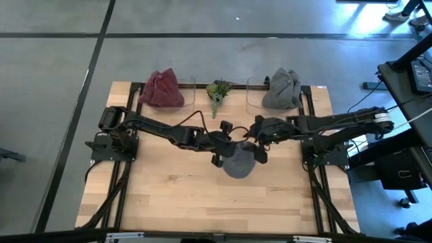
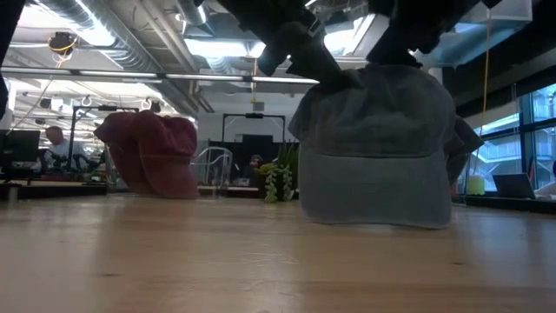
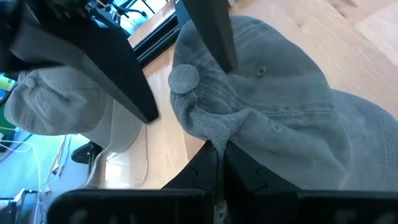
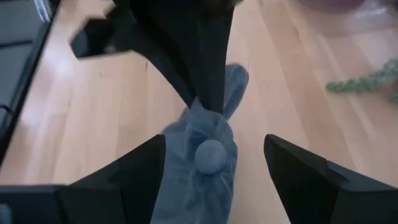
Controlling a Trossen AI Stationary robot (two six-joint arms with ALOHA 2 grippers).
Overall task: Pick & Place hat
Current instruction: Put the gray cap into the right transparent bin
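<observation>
A grey cap (image 1: 237, 165) hangs above mid-table, brim and lower edge off the wood (image 2: 375, 213). My left gripper (image 3: 219, 146) reaches in from the table's left and is shut on a bunch of the cap's crown. My right gripper (image 4: 214, 155) comes from the right and is open above the crown, one finger (image 4: 149, 171) on each side of the top button (image 4: 210, 154). Whether these fingers touch the cloth, I cannot tell. In the high view both grippers (image 1: 229, 150) (image 1: 251, 147) meet over the cap. My left gripper pinches a gathered fold of the cap's crown cloth (image 3: 214, 127), just beside the top button (image 3: 184, 77), between its two fingers. The fingers come slanting down from the table's left. The cloth is drawn up into a peak at the pinch (image 4: 205, 109), while the cap's lower edge hangs above the table.
At the far edge stand a red hat (image 1: 162, 89) on a clear stand, a small green plant (image 1: 219, 93), and a second grey hat (image 1: 282, 89) on another clear stand. Bare wood lies toward the near edge (image 1: 202, 196). Black frame rails run along both sides.
</observation>
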